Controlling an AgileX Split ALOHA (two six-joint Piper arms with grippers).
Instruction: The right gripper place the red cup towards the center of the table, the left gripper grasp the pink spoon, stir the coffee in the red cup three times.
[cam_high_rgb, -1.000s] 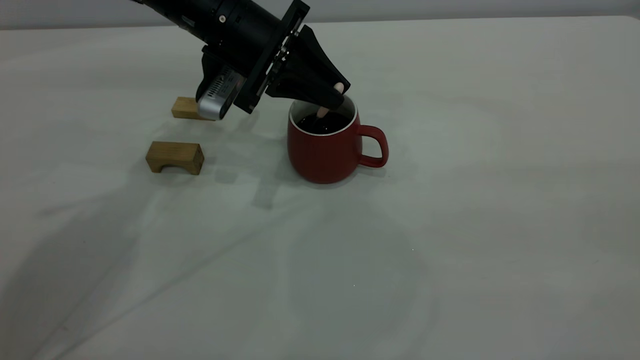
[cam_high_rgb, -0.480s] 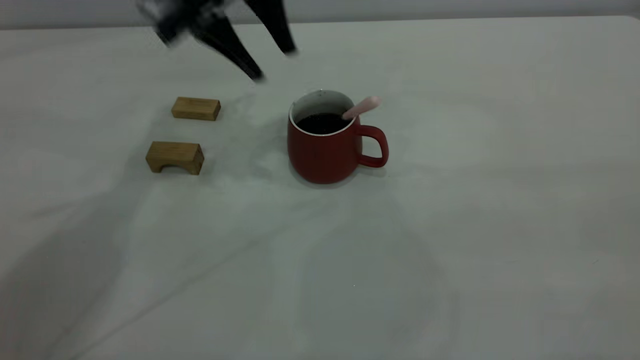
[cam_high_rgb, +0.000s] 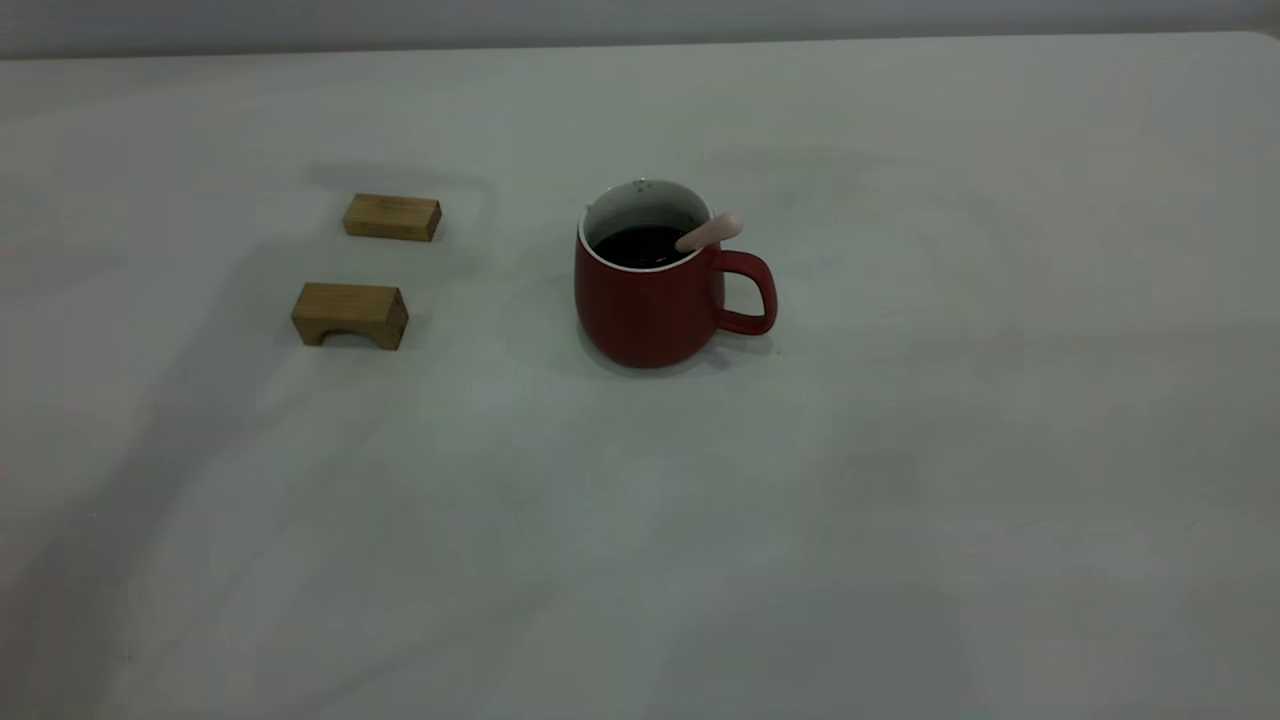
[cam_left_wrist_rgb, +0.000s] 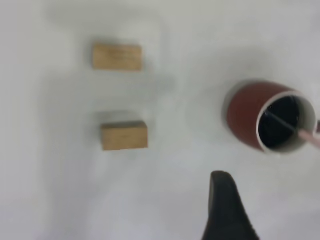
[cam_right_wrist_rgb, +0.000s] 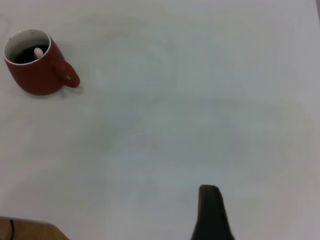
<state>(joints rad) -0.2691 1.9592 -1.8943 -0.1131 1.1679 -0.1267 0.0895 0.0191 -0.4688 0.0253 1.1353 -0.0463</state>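
Exterior view. Red cup (cam_high_rgb: 648, 285): upright, near the middle of the table (cam_high_rgb: 900, 500), handle at 3 o'clock. Coffee (cam_high_rgb: 640, 245): dark, filling the cup partway. Pink spoon (cam_high_rgb: 708, 232): bowl sunk in the coffee, handle leaning on the rim at about 2 o'clock, free of any grip. Two wooden blocks, one flat (cam_high_rgb: 391, 217) and one arched (cam_high_rgb: 350, 314), lie well apart from the cup at its 9 o'clock. No arm appears in this view.

Left wrist view. One black finger (cam_left_wrist_rgb: 226, 210) of the left gripper shows at the edge, high above the table and holding nothing; the second finger is out of sight, so whether the pincer is spread or pressed together cannot be told. Cup, spoon and both blocks lie below it.

Right wrist view. One black finger (cam_right_wrist_rgb: 210, 212) of the right gripper shows, far from the cup, holding nothing; again its spread cannot be told. The spoon's end stands in the cup.

Step, as judged: cup placed, spoon left resting in it, both arms clear. The task looks finished; the next move calls only for parking.
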